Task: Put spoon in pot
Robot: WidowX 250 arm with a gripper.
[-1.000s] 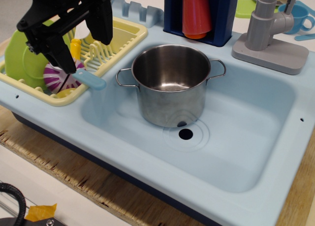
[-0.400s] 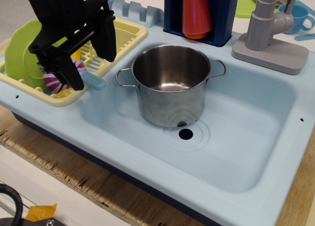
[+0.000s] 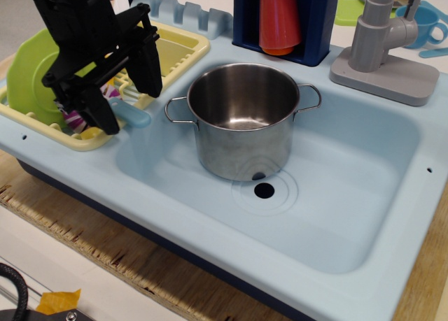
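The light blue spoon [image 3: 132, 114] lies across the front right rim of the yellow dish rack [image 3: 183, 52], its thick handle sticking out over the sink edge. My black gripper [image 3: 129, 98] is open and low over it. One finger [image 3: 103, 115] is to the left of the handle and the other [image 3: 150, 75] behind and to the right. The spoon's bowl end is hidden behind the fingers. The shiny steel pot [image 3: 242, 118] stands upright and empty in the sink, just right of the spoon.
The light blue sink [image 3: 350, 195] has a drain hole [image 3: 264, 190] in front of the pot. A green plate [image 3: 28, 73] stands in the rack. A red cup [image 3: 279, 17] in a dark blue holder, a grey faucet [image 3: 383, 38] and a blue cup [image 3: 423, 24] stand behind.
My gripper has come down and shifted slightly left, so its open fingers now straddle the spoon's handle. The spoon and the pot have not moved.
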